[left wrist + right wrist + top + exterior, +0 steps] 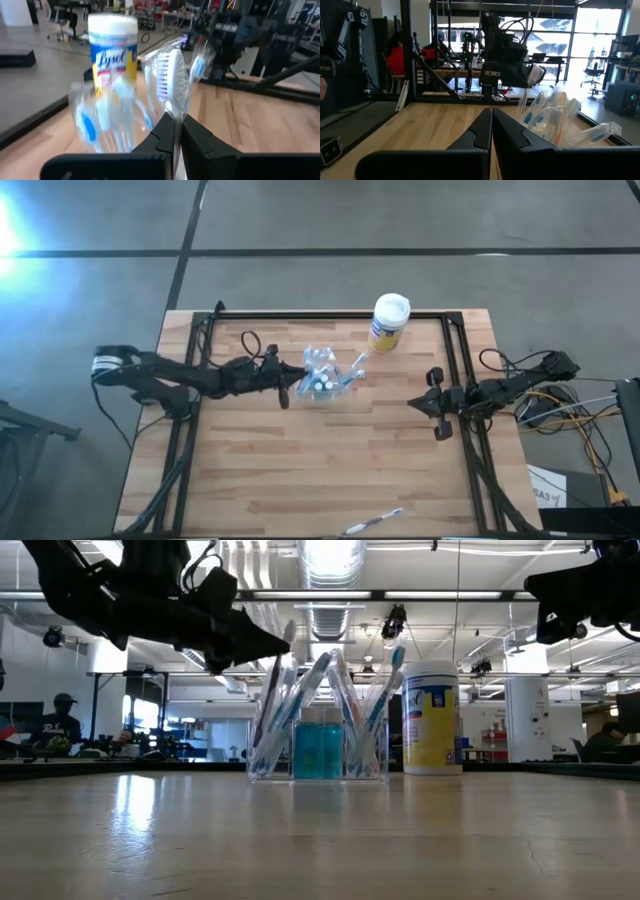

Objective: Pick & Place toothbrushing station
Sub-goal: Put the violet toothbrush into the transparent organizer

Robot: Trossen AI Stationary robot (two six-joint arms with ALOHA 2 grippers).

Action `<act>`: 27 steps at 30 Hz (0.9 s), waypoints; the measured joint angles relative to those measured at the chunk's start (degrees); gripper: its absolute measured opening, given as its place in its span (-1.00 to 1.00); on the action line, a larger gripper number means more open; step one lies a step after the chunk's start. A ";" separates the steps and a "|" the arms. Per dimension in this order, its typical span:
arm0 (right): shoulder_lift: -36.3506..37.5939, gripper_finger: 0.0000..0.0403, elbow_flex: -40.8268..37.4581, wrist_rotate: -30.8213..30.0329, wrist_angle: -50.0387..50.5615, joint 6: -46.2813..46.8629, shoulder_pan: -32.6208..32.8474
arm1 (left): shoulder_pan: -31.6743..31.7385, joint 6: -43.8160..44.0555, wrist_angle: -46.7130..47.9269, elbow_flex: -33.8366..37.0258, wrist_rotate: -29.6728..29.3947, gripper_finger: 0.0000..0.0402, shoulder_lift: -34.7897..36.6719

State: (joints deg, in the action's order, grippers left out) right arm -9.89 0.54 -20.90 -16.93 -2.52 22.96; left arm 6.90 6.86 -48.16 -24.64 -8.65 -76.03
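Clear toothbrushing station (318, 730): the low view shows blue bottles inside.

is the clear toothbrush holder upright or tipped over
Upright: in the low view the toothbrushing station stands flat on the table, brushes fanning upward.

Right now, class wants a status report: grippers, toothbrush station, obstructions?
Left gripper shut on toothbrush at station. Right gripper shut, waiting aside. Canister stands close behind.

One clear holder (318, 752), one yellow canister (431, 718), two arms
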 joint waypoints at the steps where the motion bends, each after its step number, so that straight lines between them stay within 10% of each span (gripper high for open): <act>1: 0.00 -0.96 0.00 0.00 0.00 0.00 0.00 | 0.00 0.28 -0.27 0.18 -0.04 -0.93 -0.66; 27: 0.00 -0.96 0.00 0.04 -0.02 0.48 0.00 | 0.04 4.84 -1.79 0.26 -3.25 -0.93 -9.67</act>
State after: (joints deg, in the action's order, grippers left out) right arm -9.89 0.54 -20.86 -16.95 -2.04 22.96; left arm 6.94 11.69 -49.95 -24.38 -11.90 -85.70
